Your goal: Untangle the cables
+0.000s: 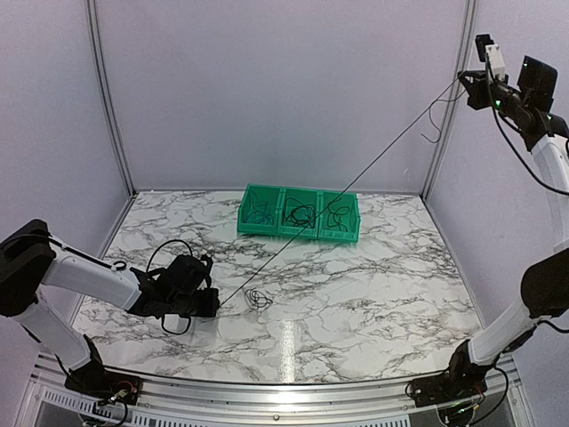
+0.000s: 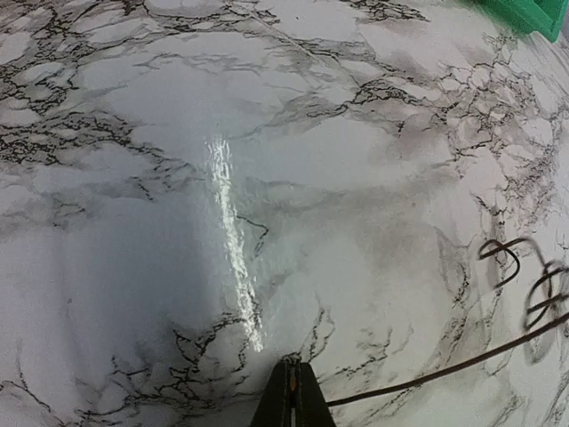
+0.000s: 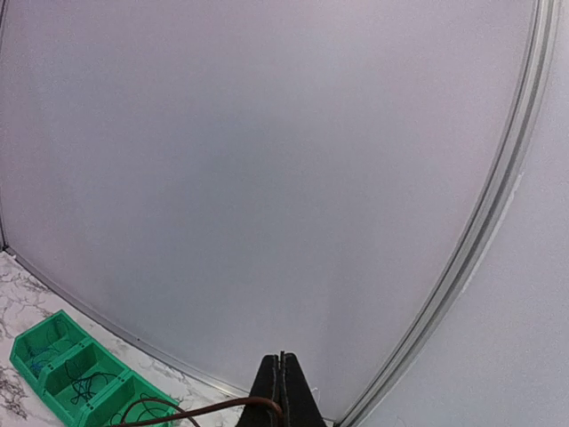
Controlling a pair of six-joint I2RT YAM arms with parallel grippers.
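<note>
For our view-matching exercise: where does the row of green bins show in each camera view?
Top external: green bins in the middle, about halfway up.
Left wrist: only one corner, at the top right edge.
Right wrist: bottom left.
Shared landmark: the marble tabletop.

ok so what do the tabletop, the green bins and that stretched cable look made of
Tabletop: probably marble-print laminate or film, glossy; grey veining with a bright light streak.
Bins: likely moulded plastic, even green, slight sheen.
Cable: thin wire in a dark, matt jacket, perhaps rubber or plastic; it is taut yet loops loosely near one end.
</note>
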